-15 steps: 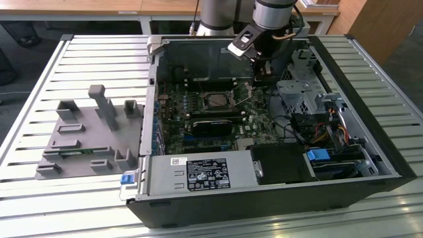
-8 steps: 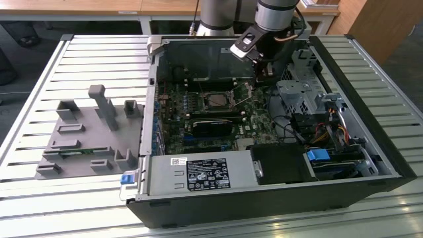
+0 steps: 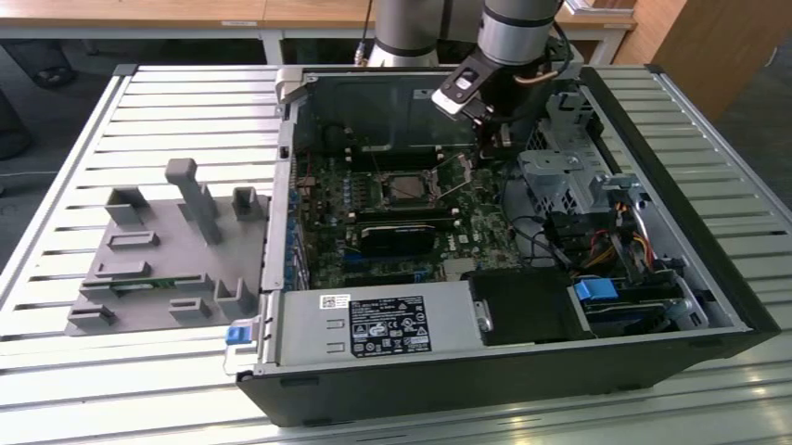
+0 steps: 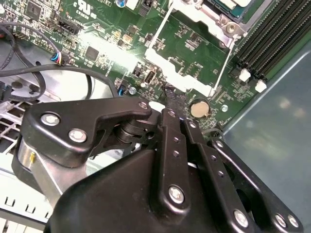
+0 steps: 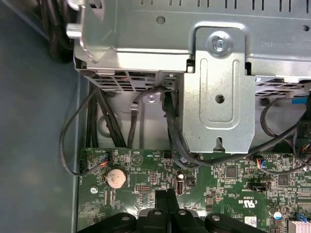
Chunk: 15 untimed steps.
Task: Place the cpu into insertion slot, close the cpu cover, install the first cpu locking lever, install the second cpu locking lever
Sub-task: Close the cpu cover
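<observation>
Inside the open computer case, the insertion slot [image 3: 406,188] sits mid-board with the grey cpu [image 3: 406,190] lying in it; a corner of it is seen in the second wrist view [image 4: 228,5]. The cpu cover [image 4: 187,53], a thin silver frame with a window, stands raised on the slot's side toward the exterior view's right [image 3: 458,181]. My gripper [image 3: 500,146] hangs just beyond that raised cover. Its black fingers are pressed together, and their tips [image 4: 170,97] are at the cover's free edge with nothing seen between them. The first wrist view shows the fingers [image 5: 165,204] over the board.
A metal drive cage [image 3: 563,176] with cables stands close on the exterior view's right of my gripper. Long memory slots [image 4: 272,39] and a coin battery [image 4: 198,108] flank the socket. A power supply [image 3: 371,324] fills the case front. A grey fixture tray [image 3: 161,250] lies outside.
</observation>
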### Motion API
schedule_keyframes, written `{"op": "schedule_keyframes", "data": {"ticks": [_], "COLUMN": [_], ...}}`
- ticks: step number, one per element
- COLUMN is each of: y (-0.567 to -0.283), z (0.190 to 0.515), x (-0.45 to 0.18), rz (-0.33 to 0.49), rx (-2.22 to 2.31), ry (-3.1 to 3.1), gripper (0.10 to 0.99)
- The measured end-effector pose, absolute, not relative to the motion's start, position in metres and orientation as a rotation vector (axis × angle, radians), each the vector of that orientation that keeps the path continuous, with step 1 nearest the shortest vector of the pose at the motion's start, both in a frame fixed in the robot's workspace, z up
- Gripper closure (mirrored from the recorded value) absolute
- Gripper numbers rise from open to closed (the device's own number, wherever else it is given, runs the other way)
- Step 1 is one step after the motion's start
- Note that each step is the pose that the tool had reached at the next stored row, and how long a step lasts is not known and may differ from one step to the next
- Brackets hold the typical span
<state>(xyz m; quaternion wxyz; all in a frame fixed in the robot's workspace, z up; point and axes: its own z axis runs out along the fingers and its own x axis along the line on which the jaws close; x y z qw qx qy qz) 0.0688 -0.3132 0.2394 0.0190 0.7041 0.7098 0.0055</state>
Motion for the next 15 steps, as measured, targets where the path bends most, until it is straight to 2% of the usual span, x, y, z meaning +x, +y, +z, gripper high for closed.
{"op": "schedule_keyframes", "data": {"ticks": [15], "y": [-0.3141], "z": [0.2385], "x": [0.0618], "rz": [0.017], "rx": [2.186], "ry": [2.203], "gripper": [0.98]}}
